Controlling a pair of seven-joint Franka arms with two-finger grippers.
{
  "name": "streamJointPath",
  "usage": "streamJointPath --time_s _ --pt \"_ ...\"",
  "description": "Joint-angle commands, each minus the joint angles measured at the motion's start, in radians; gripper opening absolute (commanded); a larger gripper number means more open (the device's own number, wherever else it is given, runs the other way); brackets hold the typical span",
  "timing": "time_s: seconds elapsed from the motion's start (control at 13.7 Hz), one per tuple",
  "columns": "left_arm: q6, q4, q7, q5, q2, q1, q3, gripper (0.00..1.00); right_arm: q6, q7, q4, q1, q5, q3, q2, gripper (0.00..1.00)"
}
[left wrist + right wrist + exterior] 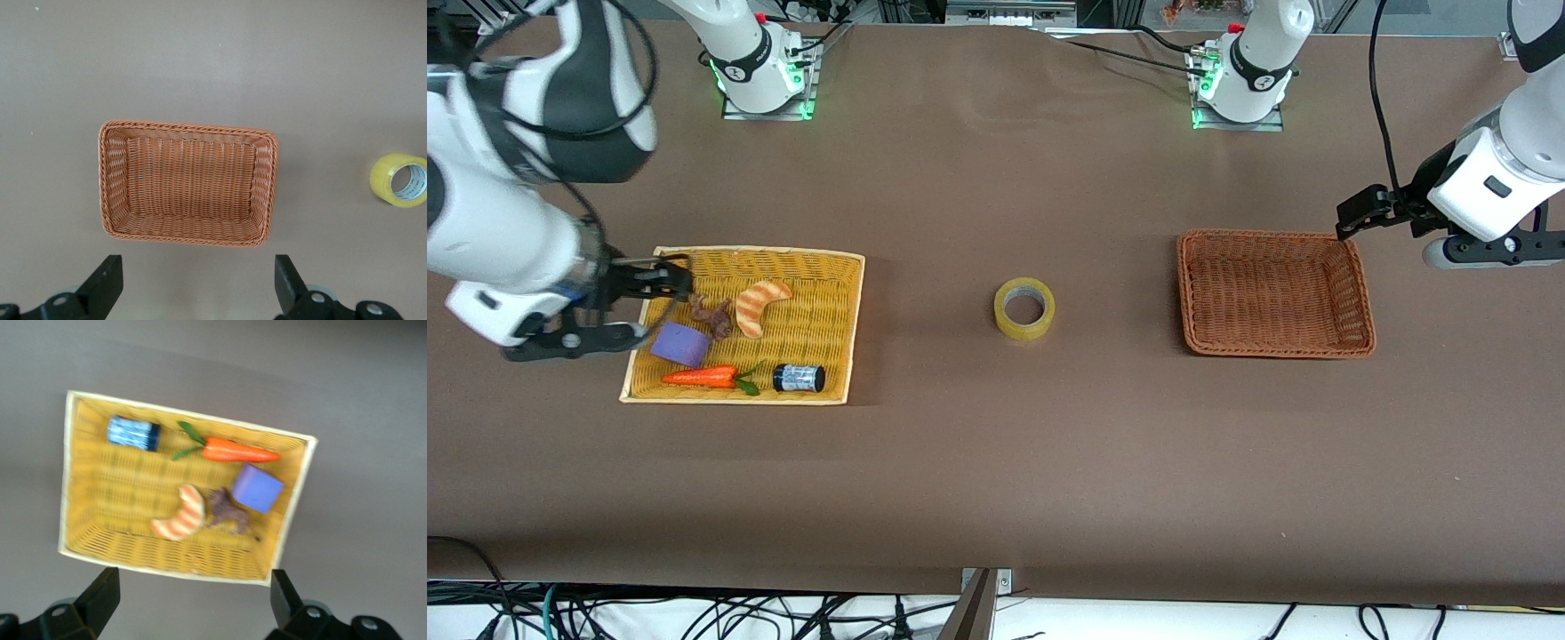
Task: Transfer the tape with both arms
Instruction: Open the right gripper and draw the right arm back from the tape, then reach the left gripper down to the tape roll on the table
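Tape (1024, 308) lies flat on the bare brown worktop (996, 480), roughly midway between two baskets, its wide round hole facing up. It also shows in the left wrist view (399, 180), apart from the brown wicker basket (189, 182).

That brown basket (1274, 293) sits toward the left arm's end of the worktop and holds nothing. The left gripper (1356, 213) hangs above the worktop just off the basket's corner, toward the robot bases; in its wrist view the jaws stand wide apart with nothing between them, the whole basket in view ahead of their tips.

The yellow woven basket (827, 267) sits toward the right arm's end. In it lie a striped croissant-like bread (759, 306), a small brown lump (712, 316), a purple block (679, 344), an orange carrot (703, 377) with a green leaf, and a small black cylinder (799, 378) with a pale label. The right gripper (663, 277) is over the basket's outer edge, beside the purple block; its wrist view shows the jaws spread wide and holding nothing.

A brown cloth-like cover with a few faint creases spreads across the worktop. Both arm bases are bolted along its edge farthest from the front camera, each lit green at the foot, with black cables trailing off. More cables hang below the nearest edge.
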State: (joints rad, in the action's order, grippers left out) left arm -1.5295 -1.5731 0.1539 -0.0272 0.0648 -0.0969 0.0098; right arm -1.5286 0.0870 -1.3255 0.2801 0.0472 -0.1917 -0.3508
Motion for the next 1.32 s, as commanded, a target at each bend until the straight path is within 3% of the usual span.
streamJointPath --time_s 0.0,0.07,0.22,0.44,0.66,0.8,0.88,1.02,1.17,1.24 --pt "-0.009 -0.002 -0.007 0.021 0.003 0.005 -0.004 1.0 0.077 0.053 -0.014 0.005 -0.017 -0.064 0.029 1.0" --pt "-0.009 -0.002 -0.007 0.02 0.003 0.005 -0.004 1.0 0.117 0.057 -0.011 0.002 -0.018 -0.09 0.032 1.0" --pt "-0.017 -0.01 -0.014 0.003 0.0 0.006 0.001 1.0 0.092 0.045 -0.05 -0.027 -0.013 -0.075 0.074 1.0" --pt "-0.014 -0.062 -0.008 0.015 0.001 -0.015 -0.048 1.0 -0.137 0.048 -0.26 -0.198 -0.03 0.065 0.241 1.0" --pt "-0.021 -0.081 -0.052 -0.009 0.029 -0.018 -0.054 1.0 -0.143 0.042 -0.276 -0.274 -0.029 0.104 0.318 1.0" --pt "-0.032 -0.082 -0.051 -0.028 0.096 -0.05 -0.059 1.0 -0.136 0.048 -0.313 -0.353 -0.03 0.179 0.369 1.0" --pt "-0.07 -0.097 -0.039 -0.087 0.121 -0.058 -0.08 1.0 -0.136 0.048 -0.334 -0.355 -0.029 0.189 0.392 1.0" --pt "-0.266 -0.227 -0.002 -0.14 0.125 -0.079 -0.119 1.0 -0.139 0.043 -0.372 -0.396 -0.026 0.237 0.423 1.0" --pt "-0.503 -0.353 0.144 -0.166 0.153 -0.124 -0.175 1.0 -0.134 0.045 -0.382 -0.415 -0.027 0.248 0.408 1.0" --pt "-0.582 -0.366 0.241 -0.166 0.185 -0.147 -0.197 1.0 -0.114 0.042 -0.37 -0.417 -0.029 0.242 0.391 1.0"
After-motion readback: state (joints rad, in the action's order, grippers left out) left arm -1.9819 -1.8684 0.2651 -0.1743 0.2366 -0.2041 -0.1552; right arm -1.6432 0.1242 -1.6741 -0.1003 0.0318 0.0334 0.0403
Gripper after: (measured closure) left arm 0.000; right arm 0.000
